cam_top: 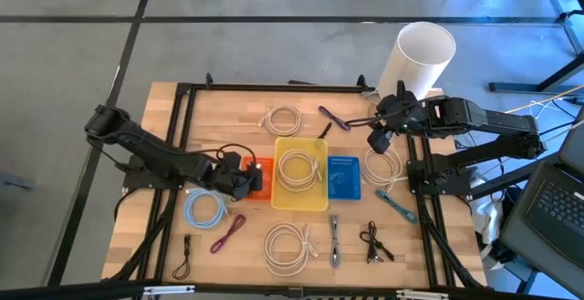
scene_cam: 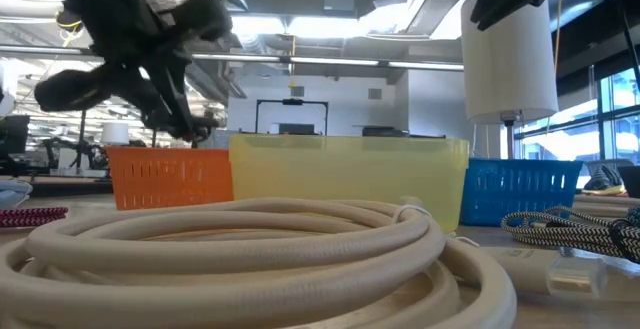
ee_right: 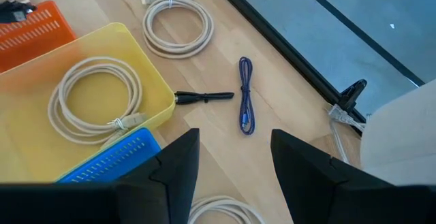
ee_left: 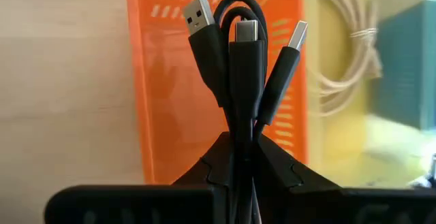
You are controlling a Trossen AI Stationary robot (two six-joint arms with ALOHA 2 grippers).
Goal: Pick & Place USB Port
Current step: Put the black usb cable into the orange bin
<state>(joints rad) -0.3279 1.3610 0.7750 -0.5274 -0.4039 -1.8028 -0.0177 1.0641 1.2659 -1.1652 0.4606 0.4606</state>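
Note:
A black USB cable (ee_left: 238,54), folded into a bundle, is in my left gripper (cam_top: 241,176), which is shut on it above the left edge of the orange basket (cam_top: 260,178). In the low view the left gripper (scene_cam: 170,109) hangs just over the orange basket (scene_cam: 170,176). My right gripper (ee_right: 231,163) is open and holds nothing. It hovers at the table's right side (cam_top: 379,138), above a white cable coil (cam_top: 383,163). My left gripper pinches the folded black cable bundle (ee_left: 240,125) between its two fingers, several strands together. It comes slanting down from the table's left. The USB-A plug (ee_left: 199,10) and two other plug ends stick out past the fingertips. The bundle is lifted clear above the orange basket.
A yellow basket (cam_top: 316,200) holding a white cable coil (cam_top: 299,168) and a blue basket (cam_top: 344,178) stand to the right of the orange one. Loose cables lie around them: a light-blue coil (cam_top: 204,209), a maroon one (cam_top: 228,233), white coils (cam_top: 289,248). A white cylinder (cam_top: 422,58) stands at the far right corner.

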